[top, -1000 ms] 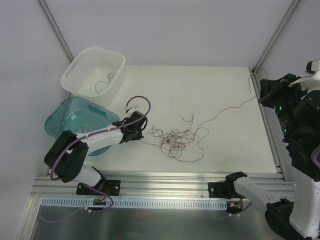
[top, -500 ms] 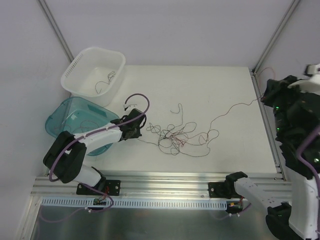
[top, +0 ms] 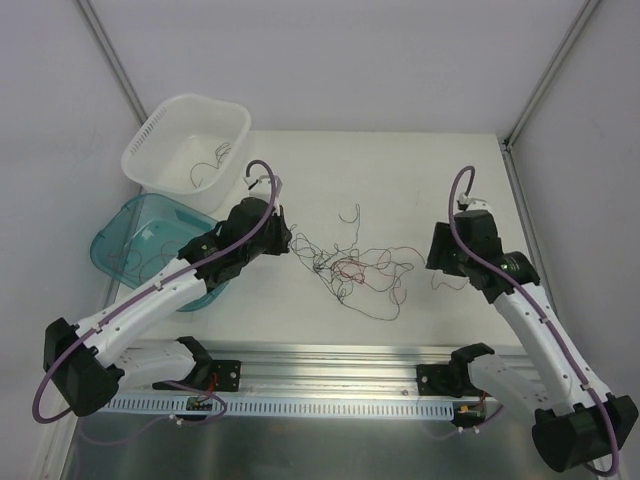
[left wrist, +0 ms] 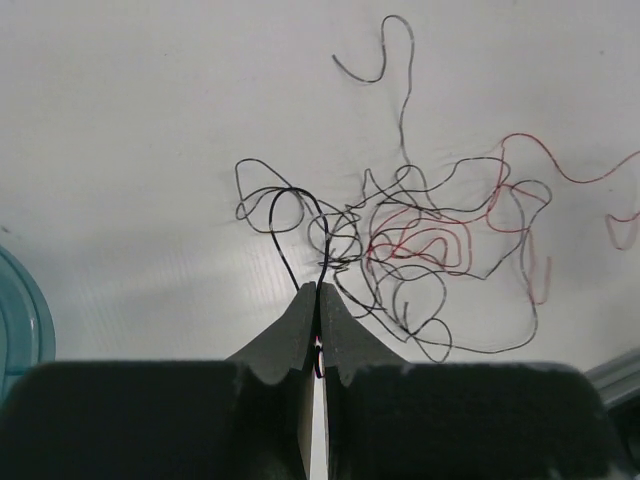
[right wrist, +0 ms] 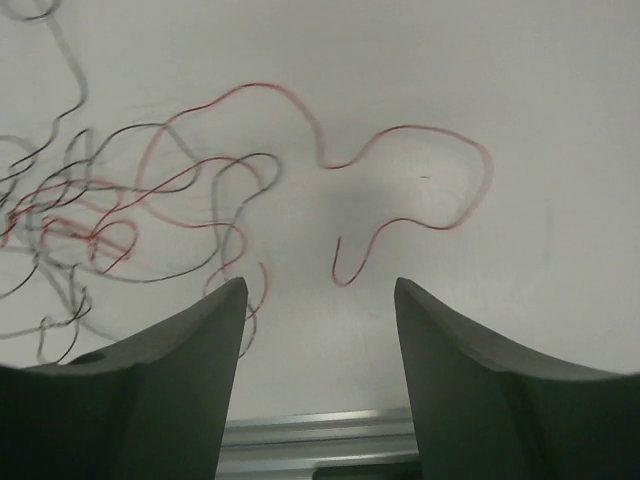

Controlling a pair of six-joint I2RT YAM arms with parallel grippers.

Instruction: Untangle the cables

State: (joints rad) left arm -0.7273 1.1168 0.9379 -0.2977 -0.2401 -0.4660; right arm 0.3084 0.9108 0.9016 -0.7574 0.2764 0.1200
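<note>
1. a white perforated basket [top: 147, 138] stands at the far left corner of the white surface [top: 400, 170].
2. a translucent teal tub [top: 135, 235] sits just beside it, nearer, at the surface's left edge.
3. an aluminium rail [top: 330, 365] runs along the near edge.

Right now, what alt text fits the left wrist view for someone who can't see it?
The left gripper is shut on strands at the near edge of the cables, a loose tangle of thin red and dark wires on a white table. A teal bin peeks in far left.
</note>
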